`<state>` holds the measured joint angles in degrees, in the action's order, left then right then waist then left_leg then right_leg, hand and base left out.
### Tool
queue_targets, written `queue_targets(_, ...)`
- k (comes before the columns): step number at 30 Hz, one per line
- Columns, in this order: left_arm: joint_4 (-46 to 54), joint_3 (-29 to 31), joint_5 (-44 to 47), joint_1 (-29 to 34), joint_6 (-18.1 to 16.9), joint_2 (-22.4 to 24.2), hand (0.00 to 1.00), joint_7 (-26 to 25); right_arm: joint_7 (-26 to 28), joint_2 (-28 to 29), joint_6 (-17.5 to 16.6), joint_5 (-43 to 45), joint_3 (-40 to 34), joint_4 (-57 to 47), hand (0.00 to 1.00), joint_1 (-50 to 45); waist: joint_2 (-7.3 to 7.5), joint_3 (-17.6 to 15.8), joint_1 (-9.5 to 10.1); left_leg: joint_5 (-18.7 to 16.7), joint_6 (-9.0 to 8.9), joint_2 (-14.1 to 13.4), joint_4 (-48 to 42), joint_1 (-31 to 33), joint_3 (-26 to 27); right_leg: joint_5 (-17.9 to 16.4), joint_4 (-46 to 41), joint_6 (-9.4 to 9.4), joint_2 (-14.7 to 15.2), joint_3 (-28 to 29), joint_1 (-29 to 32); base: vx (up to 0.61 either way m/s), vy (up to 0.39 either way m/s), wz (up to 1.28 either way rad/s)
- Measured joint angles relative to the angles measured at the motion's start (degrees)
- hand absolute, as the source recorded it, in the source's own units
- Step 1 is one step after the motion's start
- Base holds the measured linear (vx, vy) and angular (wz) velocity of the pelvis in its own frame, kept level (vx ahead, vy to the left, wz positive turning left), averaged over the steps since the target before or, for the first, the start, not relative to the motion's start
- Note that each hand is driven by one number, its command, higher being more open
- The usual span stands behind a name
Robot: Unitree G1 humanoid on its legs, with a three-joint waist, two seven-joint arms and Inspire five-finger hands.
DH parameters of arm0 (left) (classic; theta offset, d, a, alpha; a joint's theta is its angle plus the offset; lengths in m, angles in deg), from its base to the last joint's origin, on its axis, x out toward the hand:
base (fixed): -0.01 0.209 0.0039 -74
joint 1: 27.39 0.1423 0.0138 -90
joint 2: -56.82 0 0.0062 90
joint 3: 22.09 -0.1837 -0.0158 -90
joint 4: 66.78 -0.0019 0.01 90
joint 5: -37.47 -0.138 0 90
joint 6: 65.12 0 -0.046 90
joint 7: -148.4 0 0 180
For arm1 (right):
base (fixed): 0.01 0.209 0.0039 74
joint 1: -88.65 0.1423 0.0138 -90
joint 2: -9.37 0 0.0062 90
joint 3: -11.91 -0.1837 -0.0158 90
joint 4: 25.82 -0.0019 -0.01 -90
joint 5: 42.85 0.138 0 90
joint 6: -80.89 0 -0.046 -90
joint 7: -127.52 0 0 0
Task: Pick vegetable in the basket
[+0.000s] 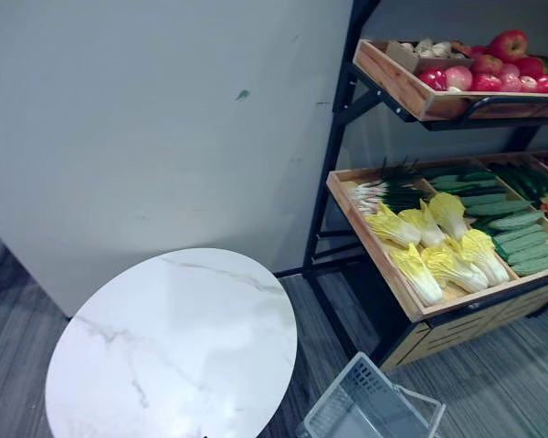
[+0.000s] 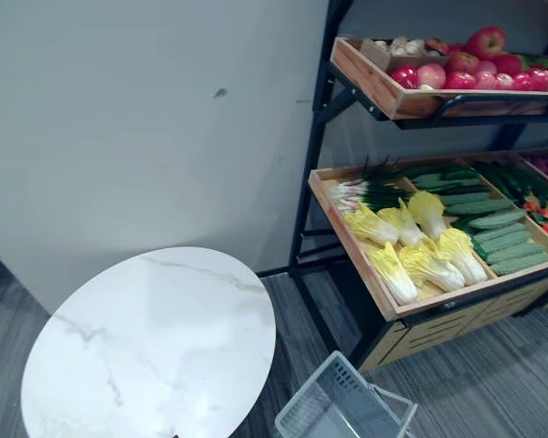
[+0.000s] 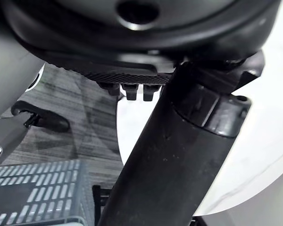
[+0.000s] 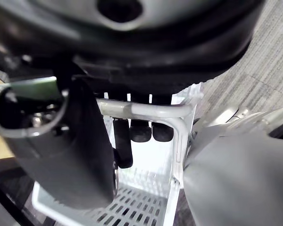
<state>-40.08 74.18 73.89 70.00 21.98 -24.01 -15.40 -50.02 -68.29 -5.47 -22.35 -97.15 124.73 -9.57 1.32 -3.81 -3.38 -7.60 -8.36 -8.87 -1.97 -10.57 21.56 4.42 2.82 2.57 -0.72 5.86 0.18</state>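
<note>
While the right hand (image 4: 140, 132) curls its fingers over the handle (image 4: 155, 111) of the grey basket (image 1: 373, 409), that basket hangs low by the floor, between the round white table (image 1: 173, 347) and the shelf rack (image 1: 333, 137), and appears to hold nothing. The left hand (image 3: 179, 150) hangs beside the table's edge; its wrist view shows it empty. The vegetables lie in the lower crate (image 1: 365, 233): cabbages (image 1: 438, 255) packed touching, cucumbers (image 1: 521, 242) just beside them. Risks noted: the hooked hold leaves the basket free to swing into the rack frame or the table. The crate looks tilted forward, so lifting one cabbage may roll its neighbours out. The apples (image 1: 502, 64) above are not the target.
</note>
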Motion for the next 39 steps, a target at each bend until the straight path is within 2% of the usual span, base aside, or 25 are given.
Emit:
queue_targets(1,0.34,0.55,0.01,-0.17,-0.02,-0.31,1.0,0.0,0.01,0.19,0.03,0.29,-0.01,-0.09,0.0,0.04,0.26,-0.45,-0.09,-1.83,-1.14,-1.54,-6.48,1.58,0.25,-1.24,-1.84,-0.46,-0.57,0.79,0.01,0.11,-0.137,-0.47)
queue_targets(2,1.24,2.19,0.24,-0.37,-0.29,-0.32,1.0,-0.04,-0.07,0.2,0.23,0.37,0.0,0.02,0.0,-0.01,0.83,-0.91,-0.33,-3.08,-0.24,-3.59,-17.86,5.14,-0.13,-2.74,-4.53,-1.1,-1.58,2.37,0.06,0.12,-0.153,-0.55)
queue_targets(3,1.8,3.12,0.48,-0.38,-0.49,-0.2,1.0,-0.02,-0.09,0.09,0.37,0.25,0.0,0.09,0.0,-0.15,0.87,-1.09,-0.3,-3.01,0.45,-5.01,-24.64,7.22,-0.62,-3.52,-5.92,-1.6,-2.11,3.53,0.06,0.14,-0.143,-0.91)
queue_targets(4,2.67,5.01,1.62,-0.45,-0.99,0.82,1.0,-0.01,-0.04,-0.53,0.65,-0.33,0.08,-0.25,0.0,-0.36,0.76,-1.8,0.22,-3.02,6.02,-6.41,-36.01,11.9,-5.14,-4.96,-8.88,-2.55,-3.41,6.35,0.2,0.15,-0.039,-1.39)
queue_targets(5,2.88,6.2,2.86,-0.97,-1.63,2.17,1.0,-0.01,-0.19,-1.51,1.25,-1.17,0.23,0.01,0.0,0.14,-1.05,-2.16,1.2,-6.69,5.97,-3.48,-38.36,13.6,-11.79,-5.94,-11.34,-3.15,-5.35,10.79,1.08,0.15,0.021,-1.59)
queue_targets(6,2.91,6.01,3.92,-1.46,-1.83,2.92,1.0,-0.03,-0.19,-2.58,1.4,-2.56,0.23,0.35,0.0,0.71,-1.74,-2.79,1.1,-9.18,5.91,-1.23,-36.36,13.86,-13.38,-6.2,-12.09,-3.5,-5.88,12.95,1.65,0.14,0.117,-1.82)
queue_targets(8,3.84,4.93,5.98,-2.19,-2.2,3.71,1.0,0.32,-0.03,-3.22,2.57,-5.0,0.44,1.32,0.0,2.29,-0.41,-4.41,2.66,-12.48,6.75,7.12,-30.26,13.69,-19.84,-6.08,-12.99,-3.39,-6.17,20.59,1.86,0.04,0.155,-1.65)
queue_targets(9,4.25,4.6,6.5,-2.12,-2.32,3.52,1.0,0.35,0.42,-3.23,2.57,-5.35,0.49,1.31,0.0,2.4,0.03,-4.68,2.85,-12.49,6.75,9.12,-28.0,13.72,-21.92,-6.04,-13.16,-3.28,-6.27,22.27,1.83,-0.04,0.139,-1.55)
queue_targets(10,4.69,4.59,7.49,-1.89,-2.87,3.77,1.0,0.32,1.43,-3.41,2.56,-6.37,0.57,1.08,0.0,2.41,-0.24,-4.87,3.18,-12.09,6.91,11.12,-22.97,13.63,-26.35,-6.06,-13.31,-3.16,-7.26,24.51,2.08,-0.07,0.111,-1.45)
queue_targets(11,4.63,4.61,8.75,-1.91,-3.35,4.68,1.0,0.29,2.07,-3.93,2.5,-6.98,0.59,1.04,0.0,2.26,-1.78,-4.98,3.28,-7.48,8.8,9.61,-19.55,13.57,-26.81,-6.49,-14.03,-2.6,-9.2,24.78,2.3,-0.05,0.099,-1.32)
queue_targets(12,4.61,4.82,9.05,-1.9,-3.3,4.68,1.0,0.09,1.95,-3.6,2.54,-6.96,0.54,1.13,0.0,2.13,-1.86,-4.78,3.44,-6.78,9.7,9.28,-19.39,13.52,-25.48,-6.7,-14.53,-2.54,-9.33,24.83,2.41,0.03,0.115,-1.01)
queue_targets(15,4.44,4.78,8.8,-1.97,-3.16,3.62,1.0,-0.18,2.12,-0.94,2.35,-6.49,0.5,-0.19,0.0,0.68,0.01,-3.93,3.5,-5.04,9.87,9.88,-13.27,11.16,-21.64,-6.76,-14.44,-2.26,-6.44,21.41,4.1,0.11,0.088,-0.6)
queue_targets(17,3.94,4.8,8.06,-2.08,-2.79,3.76,1.0,-0.83,2.45,-0.07,1.7,-6.48,0.36,-1.51,0.0,-0.72,-0.12,-3.56,3.34,-3.64,10.53,10.25,-9.83,9.26,-21.12,-6.66,-13.24,-1.22,-5.08,19.57,3.67,0.12,0.026,-0.09)
queue_targets(22,1.89,6.32,8.1,-1.97,-1.79,4.73,1.0,-1.83,2.46,-0.72,1.56,-7.02,0.51,-1.54,0.0,-0.66,-1.75,-2.55,3.44,-3.3,10.15,9.65,-7.03,6.59,-20.76,-6.48,-13.02,-0.73,-5.04,15.31,3.17,0.14,0.011,-0.03)
queue_targets(28,1.11,6.77,7.76,-1.81,-1.76,4.86,1.0,-0.93,2.45,-0.72,1.08,-6.9,0.49,-1.14,0.0,-0.56,-1.81,-2.1,3.46,-3.03,9.7,9.05,-5.09,4.62,-19.94,-6.41,-12.99,-0.69,-5.46,13.9,2.71,0.03,0.009,-0.05)
queue_targets(30,1.1,8.55,6.58,-1.68,-1.63,5.25,1.0,-0.47,2.26,-0.91,0.84,-6.89,0.42,-1.16,0.0,-0.11,-2.01,-2.07,3.66,-3.01,9.74,8.23,-5.09,4.34,-17.47,-5.36,-12.43,0.73,-5.77,12.28,3.23,-0.06,0.019,-0.6)
queue_targets(31,1.08,9.36,6.08,-0.93,-1.71,5.38,1.0,-0.2,2.25,-0.9,0.47,-6.91,-0.06,-1.41,0.0,0.65,-1.93,-2.14,4.35,-2.93,9.86,7.33,-4.96,4.15,-13.43,-6.42,-12.67,-0.72,-4.66,5.23,4.34,-0.11,0.017,-1.37)
queue_targets(32,0.7,10.54,5.74,-0.32,-1.6,5.22,1.0,-0.16,2.0,-0.85,-0.92,-7.04,-0.04,-1.52,0.0,1.3,-1.94,-2.23,5.09,-2.93,9.86,6.77,-4.85,4.19,-8.87,-8.02,-17.09,-1.42,-1.78,-4.89,6.47,-0.1,0.023,-1.49)
queue_targets(33,0.71,10.61,5.73,0.11,-1.65,5.13,1.0,-0.13,2.22,-0.98,-1.4,-7.05,-0.01,-1.52,0.0,1.74,-1.9,-2.21,5.23,-2.93,9.86,6.35,-4.87,3.94,-7.06,-8.86,-19.29,-1.51,-0.32,-9.31,6.99,-0.03,0.034,-1.5)
queue_targets(34,0.71,10.88,5.82,0.87,-1.81,4.83,1.0,-0.07,2.54,-0.97,-1.83,-7.16,0.08,-0.96,0.0,2.8,-1.9,-2.25,5.38,-2.95,9.83,4.98,-5.25,3.12,-3.54,-9.98,-23.92,-2.15,3.13,-17.58,6.89,0.05,0.023,-1.31)
queue_targets(35,0.71,10.89,5.88,1.9,-1.92,4.28,1.0,0.07,2.8,-0.55,-2.4,-7.14,0.6,-0.23,0.0,3.09,-1.39,-2.04,5.79,-2.97,9.81,4.07,-6.6,2.58,-1.14,-10.23,-27.31,-2.43,6.8,-22.61,6.19,0.06,-0.001,-1.28)
queue_targets(36,0.78,10.95,5.9,2.28,-1.99,3.87,1.0,0.19,3.08,-0.29,-2.67,-6.99,0.81,0.11,0.0,3.14,-0.49,-1.87,5.83,-3.1,9.69,4.11,-7.81,2.58,-0.15,-9.99,-27.67,-2.13,8.27,-23.66,5.91,0.04,-0.083,-1.12)
queue_targets(37,0.8,11.33,5.92,1.55,-1.97,2.8,1.0,0.31,3.37,-0.06,-2.74,-6.86,1.83,0.27,0.0,3.41,1.61,-2.65,5.92,-4.11,10.28,4.1,-11.59,3.88,-0.05,-9.22,-27.27,-2.85,7.5,-25.08,5.19,-0.09,-0.091,-1.21)
queue_targets(38,0.7,11.66,5.72,1.41,-1.83,2.82,1.0,0.56,3.34,-0.28,-2.63,-6.73,2.45,0.88,0.0,3.82,1.4,-2.49,6.67,-6.53,10.32,6.3,-9.93,4.61,-2.46,-7.49,-22.02,-3.79,5.9,-22.69,4.6,-0.15,-0.055,-1.22)
queue_targets(39,0.53,11.8,5.63,1.92,-1.71,3.18,1.0,0.66,3.21,-0.93,-2.58,-6.67,2.25,1.23,0.0,4.36,-0.61,-1.6,6.94,-4.99,11.05,5.85,-7.69,5.52,-3.64,-6.2,-16.82,-3.06,3.65,-21.17,2.44,-0.24,0.041,-1.54)
